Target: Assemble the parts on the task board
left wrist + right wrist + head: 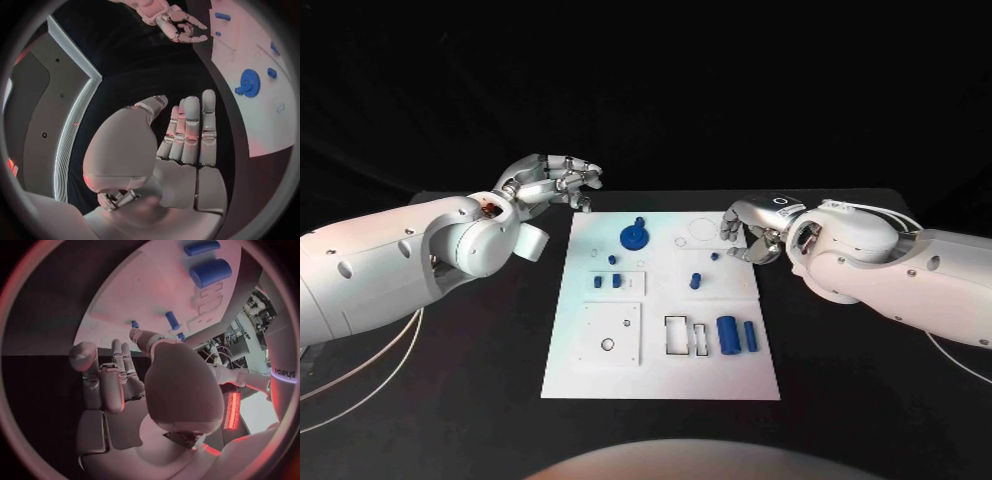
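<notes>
Task board [661,375]: white plate at the table's centre, long axis from 12 to 6 o'clock.
Gear [635,237]: blue, near the board's 12 o'clock end.
Cylinders [728,334]: two blue, toward 5 o'clock on the board.
Left hand [548,184]: off the board's 11 o'clock corner, fingers extended side by side, holding nothing.
Right hand [753,230]: at the board's 2 o'clock edge, fingers loosely bent, nothing in them.
Table [473,400]: black.
</notes>
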### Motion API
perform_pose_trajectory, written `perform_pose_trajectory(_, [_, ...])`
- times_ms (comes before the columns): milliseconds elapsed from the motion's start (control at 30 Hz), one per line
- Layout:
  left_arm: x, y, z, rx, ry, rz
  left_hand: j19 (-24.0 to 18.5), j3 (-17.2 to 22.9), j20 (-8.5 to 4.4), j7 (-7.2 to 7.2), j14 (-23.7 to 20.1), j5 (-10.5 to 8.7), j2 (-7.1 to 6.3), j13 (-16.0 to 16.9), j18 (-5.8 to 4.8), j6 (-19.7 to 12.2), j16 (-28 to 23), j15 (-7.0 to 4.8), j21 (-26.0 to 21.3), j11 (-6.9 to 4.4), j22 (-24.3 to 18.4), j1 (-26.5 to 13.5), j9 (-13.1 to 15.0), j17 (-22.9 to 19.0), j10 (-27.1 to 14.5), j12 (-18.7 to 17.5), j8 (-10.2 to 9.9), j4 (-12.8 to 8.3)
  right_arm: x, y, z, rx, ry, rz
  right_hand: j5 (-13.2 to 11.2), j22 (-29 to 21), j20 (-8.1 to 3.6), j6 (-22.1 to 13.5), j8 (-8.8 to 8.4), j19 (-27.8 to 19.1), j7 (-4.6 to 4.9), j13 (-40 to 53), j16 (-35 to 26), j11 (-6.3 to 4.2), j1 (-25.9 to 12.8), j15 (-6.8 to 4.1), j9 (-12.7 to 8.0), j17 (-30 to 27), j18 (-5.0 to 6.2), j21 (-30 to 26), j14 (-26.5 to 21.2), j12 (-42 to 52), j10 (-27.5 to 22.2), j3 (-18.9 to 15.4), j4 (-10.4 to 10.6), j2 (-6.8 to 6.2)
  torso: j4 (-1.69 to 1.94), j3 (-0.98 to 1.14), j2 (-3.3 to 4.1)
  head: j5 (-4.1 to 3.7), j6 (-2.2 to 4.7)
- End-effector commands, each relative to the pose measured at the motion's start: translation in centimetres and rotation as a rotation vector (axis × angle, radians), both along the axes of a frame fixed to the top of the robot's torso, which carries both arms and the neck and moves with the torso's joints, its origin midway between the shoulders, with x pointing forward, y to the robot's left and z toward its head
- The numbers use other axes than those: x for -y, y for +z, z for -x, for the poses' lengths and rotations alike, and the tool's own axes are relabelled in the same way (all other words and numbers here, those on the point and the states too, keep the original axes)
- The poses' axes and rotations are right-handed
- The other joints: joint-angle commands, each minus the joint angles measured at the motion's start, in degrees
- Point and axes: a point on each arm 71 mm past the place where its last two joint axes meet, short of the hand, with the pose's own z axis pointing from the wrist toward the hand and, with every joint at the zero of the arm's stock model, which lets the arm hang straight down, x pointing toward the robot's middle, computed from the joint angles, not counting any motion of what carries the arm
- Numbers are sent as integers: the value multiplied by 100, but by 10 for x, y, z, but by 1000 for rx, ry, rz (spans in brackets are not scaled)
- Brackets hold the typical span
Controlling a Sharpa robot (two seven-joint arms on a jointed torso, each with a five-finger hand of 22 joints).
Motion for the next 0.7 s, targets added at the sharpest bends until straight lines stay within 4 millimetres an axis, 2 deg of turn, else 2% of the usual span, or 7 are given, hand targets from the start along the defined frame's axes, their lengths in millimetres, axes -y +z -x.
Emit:
perform_pose_trajectory(33, [0,4,0,-1,25,101,22,33,-7,10,-6,-62,15,-9,56,-57,-17,-15,-23,10,-9,5,-12,-9,23,-19,17,-7,-2,-6,-1,27,-2,83,11,24,-6,56,-34,60,3,-27,29,13,-59,2,-11,13,-75,39,183,-62,44,-8,-32,-24,12,-1,3,-22,-3])
perform_pose_trajectory(133, [1,4,1,-5,21,102,23,34,-7,12,-6,-68,11,-10,56,-63,-18,-14,-25,11,-10,0,-13,-10,22,-20,18,-6,-7,-11,0,18,7,82,16,41,-5,62,-44,77,6,-47,36,16,-73,3,-14,22,-81,61,190,-87,41,-11,-29,-20,11,-5,6,-12,-7])
perform_pose_trajectory(233, [1,4,2,-6,19,102,24,33,-6,14,-6,-73,7,-11,55,-71,-20,-12,-29,12,-11,-5,-14,-12,22,-20,19,-6,-12,-16,1,12,18,77,25,60,-4,69,-53,95,7,-66,49,18,-87,3,-17,44,-86,84,201,-108,42,-13,-22,-11,3,2,4,7,-22])
perform_pose_trajectory(700, [4,4,3,-13,0,91,26,38,-5,19,-10,-82,-1,-15,54,-98,-27,-9,-39,16,-15,-13,-17,-17,20,-21,21,-9,-26,-26,4,-9,46,58,97,164,-11,104,-94,189,-7,-141,94,3,-76,-10,-26,112,-110,211,245,-172,160,38,-51,32,3,2,5,8,-39])
